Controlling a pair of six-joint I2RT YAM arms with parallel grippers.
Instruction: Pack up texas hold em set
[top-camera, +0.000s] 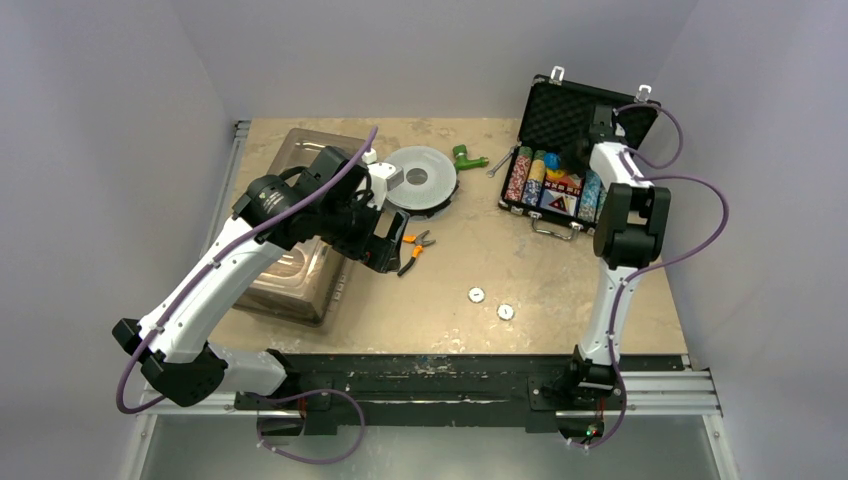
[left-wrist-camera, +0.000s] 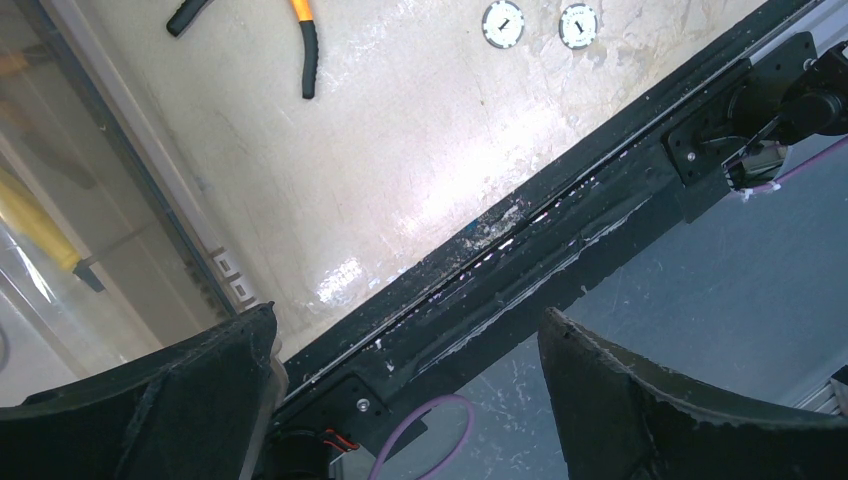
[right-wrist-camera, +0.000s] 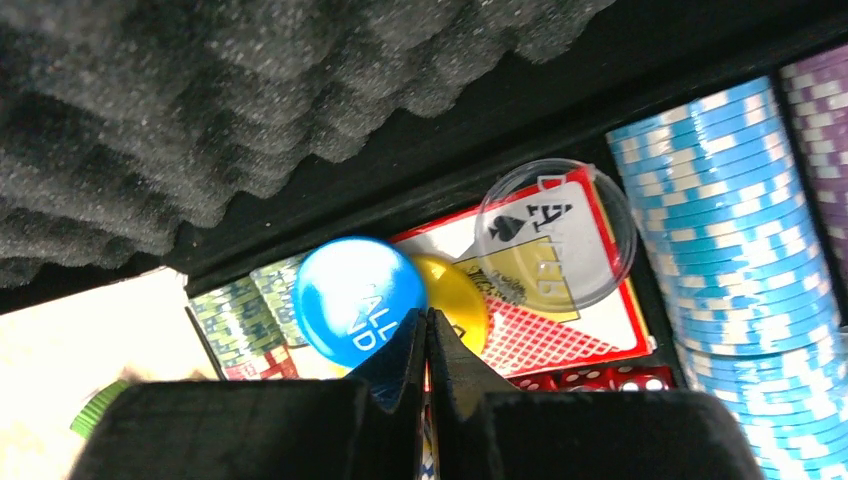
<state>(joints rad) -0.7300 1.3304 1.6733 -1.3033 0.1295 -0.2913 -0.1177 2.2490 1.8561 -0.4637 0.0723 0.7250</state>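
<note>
Well inside briefcase, right gripper pinches nothing; left gripper gapes beside bin edge.

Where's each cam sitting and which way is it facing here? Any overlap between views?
Top external: above and behind the arms, looking down on the table; both arms in full.
Left wrist: on the left arm, facing the table's near edge and base rail; left gripper open.
Right wrist: over the open briefcase, facing chips and card deck; right gripper shut.
Shared: top and left wrist both show the white buttons and pliers.
</note>
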